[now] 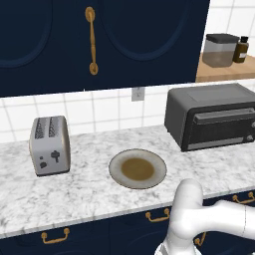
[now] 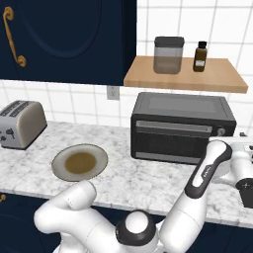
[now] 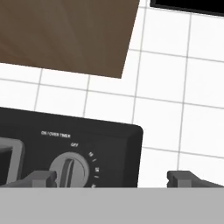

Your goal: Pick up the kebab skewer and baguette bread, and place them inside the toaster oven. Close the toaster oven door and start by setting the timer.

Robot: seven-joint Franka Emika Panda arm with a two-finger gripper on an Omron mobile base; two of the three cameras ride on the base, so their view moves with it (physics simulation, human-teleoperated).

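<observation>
Grey toaster oven [image 2: 183, 127] door [image 2: 175, 139] closed | claw [image 3: 112, 179] open, facing timer knob [image 3: 68, 170] | plate [image 1: 137, 169] bare

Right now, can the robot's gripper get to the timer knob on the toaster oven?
Probably yes. The open gripper faces the toaster oven front, the timer knob sits just past one fingertip, slightly off-centre, and nothing stands between.

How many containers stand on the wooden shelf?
2: a grey-lidded clear canister towards the wooden shelf's left, and a small brown bottle to its right. None looks hidden.
</observation>
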